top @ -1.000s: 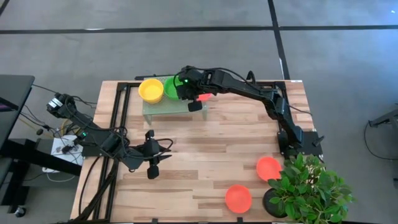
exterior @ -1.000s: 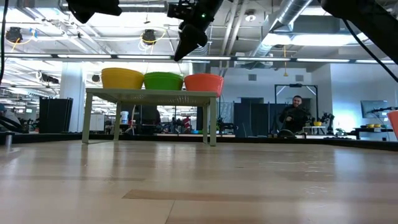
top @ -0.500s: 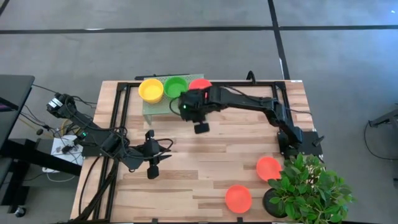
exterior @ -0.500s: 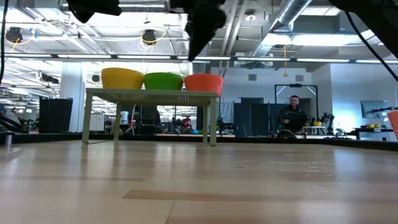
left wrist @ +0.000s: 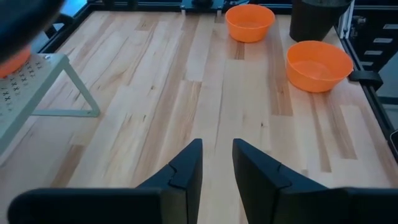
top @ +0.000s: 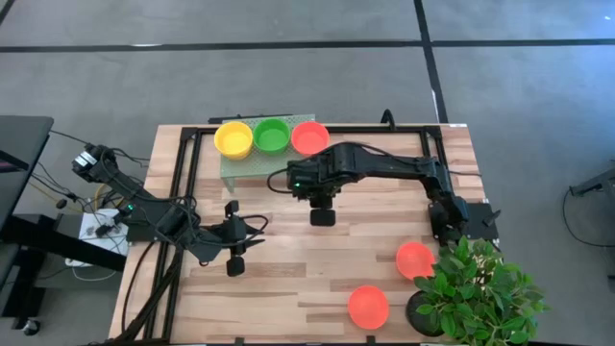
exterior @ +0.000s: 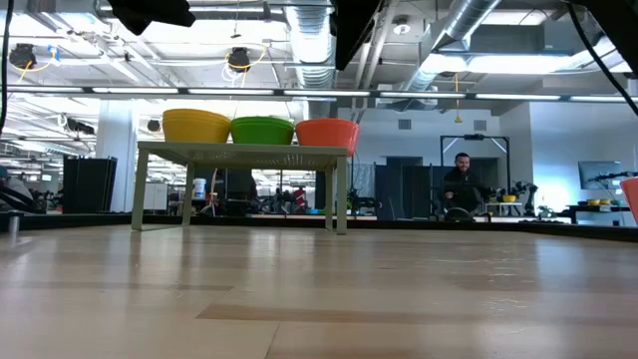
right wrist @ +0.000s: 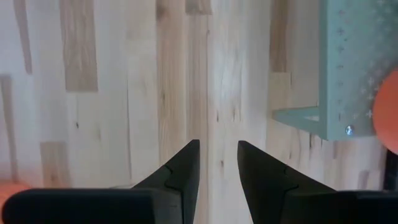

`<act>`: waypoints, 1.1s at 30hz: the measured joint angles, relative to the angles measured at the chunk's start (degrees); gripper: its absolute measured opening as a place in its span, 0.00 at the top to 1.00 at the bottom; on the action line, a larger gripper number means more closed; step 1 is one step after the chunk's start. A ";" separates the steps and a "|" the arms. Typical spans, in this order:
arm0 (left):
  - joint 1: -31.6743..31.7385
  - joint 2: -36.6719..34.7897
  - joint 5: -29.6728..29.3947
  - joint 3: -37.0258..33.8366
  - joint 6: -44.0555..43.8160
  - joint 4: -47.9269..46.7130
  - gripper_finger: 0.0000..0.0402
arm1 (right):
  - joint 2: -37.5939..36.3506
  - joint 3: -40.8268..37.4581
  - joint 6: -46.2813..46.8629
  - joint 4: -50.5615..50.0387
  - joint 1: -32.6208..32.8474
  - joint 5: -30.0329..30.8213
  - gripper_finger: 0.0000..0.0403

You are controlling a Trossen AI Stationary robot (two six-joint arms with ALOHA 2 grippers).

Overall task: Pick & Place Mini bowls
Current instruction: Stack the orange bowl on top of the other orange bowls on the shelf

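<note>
Three mini bowls, yellow, green and red, stand in a row on a small pale-green stand at the table's far side. In the low view they sit upright on its top. Two more red bowls rest on the table near the right front. My right gripper hangs over bare wood just in front of the stand, pointing down, open and holding nothing. My left gripper waits open at the left, facing those two bowls.
A potted leafy plant stands at the near right corner beside the two red bowls. The stand's leg and corner lie close to my right gripper. Bare wooden boards stretch between both grippers. A person is in the room behind.
My right gripper has drawn away from the red bowl on the stand, moving toward the table's near edge and a little right, and has tipped over to point down. The red bowl stays on the stand beside the green one.
</note>
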 joint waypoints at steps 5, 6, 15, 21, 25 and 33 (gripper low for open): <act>-0.01 0.00 0.00 0.00 0.06 -0.91 0.78 | -0.01 -0.27 5.74 -2.93 0.00 0.05 0.74; -0.01 0.00 0.00 0.00 0.06 -1.05 0.78 | -0.10 -1.06 6.47 -2.71 0.00 0.09 0.74; 0.05 0.00 0.00 0.00 0.06 -2.53 0.78 | -13.16 -15.34 16.96 -2.89 3.54 1.59 0.74; 0.19 0.00 0.00 0.00 0.06 -2.51 0.78 | -31.92 -36.59 36.93 3.49 10.94 14.59 0.74; 0.19 0.00 -0.12 0.00 0.06 -2.43 0.78 | -43.65 -57.25 51.72 16.70 17.19 11.80 0.74; 2.37 0.00 -0.46 0.00 0.06 -1.83 0.78 | -52.50 -81.53 73.09 30.56 25.68 -7.24 0.74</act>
